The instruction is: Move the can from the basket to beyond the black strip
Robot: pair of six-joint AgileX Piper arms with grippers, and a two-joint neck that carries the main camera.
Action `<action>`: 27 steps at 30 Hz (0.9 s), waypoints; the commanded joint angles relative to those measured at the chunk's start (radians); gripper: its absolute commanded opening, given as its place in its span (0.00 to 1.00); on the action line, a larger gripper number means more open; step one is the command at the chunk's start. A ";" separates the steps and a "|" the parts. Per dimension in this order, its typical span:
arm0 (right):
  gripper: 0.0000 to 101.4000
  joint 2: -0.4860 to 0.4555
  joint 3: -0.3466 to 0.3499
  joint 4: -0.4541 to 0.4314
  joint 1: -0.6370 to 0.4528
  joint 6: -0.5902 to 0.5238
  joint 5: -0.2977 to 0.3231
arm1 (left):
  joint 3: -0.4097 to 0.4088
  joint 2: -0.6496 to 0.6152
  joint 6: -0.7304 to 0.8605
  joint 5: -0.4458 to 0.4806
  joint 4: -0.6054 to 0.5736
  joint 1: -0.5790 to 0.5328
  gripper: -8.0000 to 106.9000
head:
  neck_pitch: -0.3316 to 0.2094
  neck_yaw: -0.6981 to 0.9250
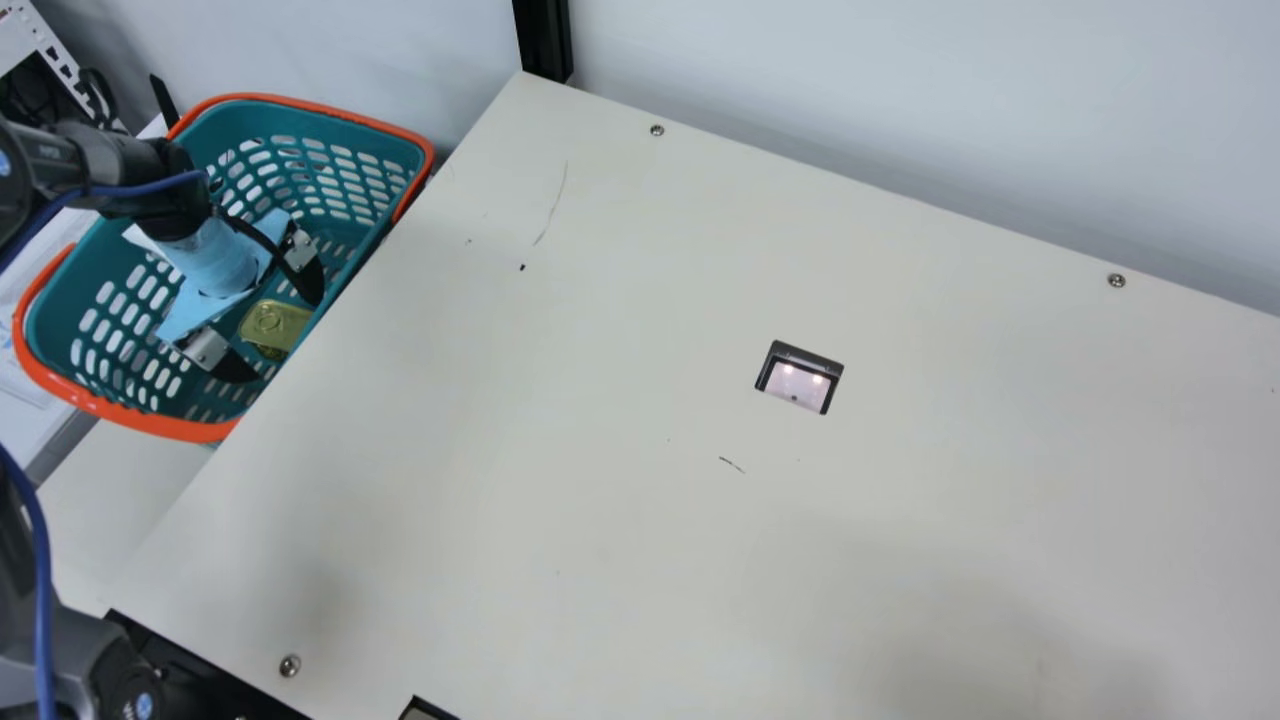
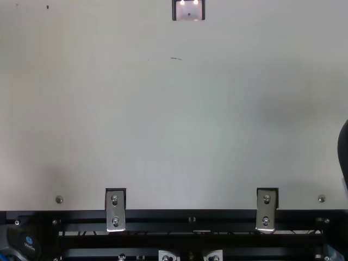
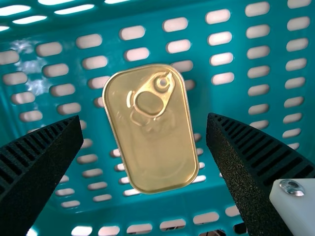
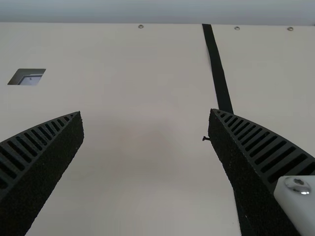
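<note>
My left gripper (image 1: pixel 278 325) reaches down inside the teal basket (image 1: pixel 225 432), its two fingers spread. The gold rectangular can (image 1: pixel 275 325) lies in the basket between and below those fingers, partly hidden by the basket's near wall. Seen from the left wrist, the can (image 3: pixel 152 142) shows its ring pull, with the open left gripper (image 3: pixel 144 120) a finger on either side and not touching it. In the right wrist view my right gripper (image 4: pixel 146 113) is open and holds nothing, and the black strip (image 4: pixel 216 69) runs along the cream table.
The orange-rimmed basket stands against the cream table's (image 1: pixel 600 420) left edge. A rectangular cutout (image 1: pixel 800 378) is in the tabletop, and screws (image 1: pixel 1116 280) are set near its edges. A black post (image 1: pixel 543 40) rises by the back corner, and a pale wall stands behind.
</note>
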 commanded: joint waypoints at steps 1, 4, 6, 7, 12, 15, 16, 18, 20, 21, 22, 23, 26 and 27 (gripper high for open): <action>1.00 0.000 0.000 0.000 0.000 0.000 0.000 | -0.007 0.007 -0.002 -0.002 -0.006 0.001 0.85 | -0.021 0.013; 1.00 0.000 0.000 0.000 0.000 0.000 0.000 | -0.017 0.018 -0.006 -0.004 -0.014 0.001 0.85 | -0.021 0.013; 1.00 0.000 0.000 0.000 0.000 0.000 0.000 | -0.022 0.025 -0.008 -0.007 -0.019 0.001 0.85 | -0.021 0.013; 1.00 0.000 0.000 0.000 0.000 0.000 0.000 | -0.026 0.029 -0.010 -0.009 -0.021 0.001 0.85 | -0.021 0.013; 1.00 0.000 0.000 0.000 0.000 0.000 0.000 | -0.035 0.051 -0.007 -0.026 -0.036 -0.002 0.85 | -0.021 0.013; 1.00 0.000 0.000 0.000 0.000 0.000 0.000 | -0.036 0.062 -0.001 -0.042 -0.047 -0.002 0.16 | -0.021 0.013; 1.00 0.000 0.000 0.000 0.000 0.000 0.000 | -0.036 0.065 0.002 -0.049 -0.050 -0.002 0.16 | -0.021 0.013; 1.00 0.000 0.000 0.000 0.000 0.000 0.000 | -0.033 0.068 0.011 -0.062 -0.057 0.000 0.16 | -0.021 0.013; 1.00 0.000 0.000 0.000 0.000 0.000 0.000 | -0.027 0.064 0.025 -0.076 -0.057 0.002 0.16 | -0.021 0.013; 1.00 0.000 0.000 0.000 0.000 0.000 0.000 | -0.022 0.058 0.033 -0.083 -0.055 0.002 0.16 | -0.021 0.013; 1.00 0.000 0.000 0.000 0.000 0.000 0.000 | -0.016 0.051 0.041 -0.092 -0.049 0.002 0.16 | -0.021 0.013; 1.00 0.000 0.000 0.000 0.000 0.000 0.000 | -0.009 0.040 0.051 -0.102 -0.044 0.002 0.16 | -0.021 0.013; 1.00 0.000 0.000 0.000 0.000 0.000 0.000 | 0.018 -0.005 0.088 -0.129 -0.031 0.004 0.16 | -0.021 0.013; 1.00 0.000 0.000 0.000 0.000 0.000 0.000 | 0.030 -0.025 0.104 -0.140 -0.028 0.005 0.16 | -0.021 0.013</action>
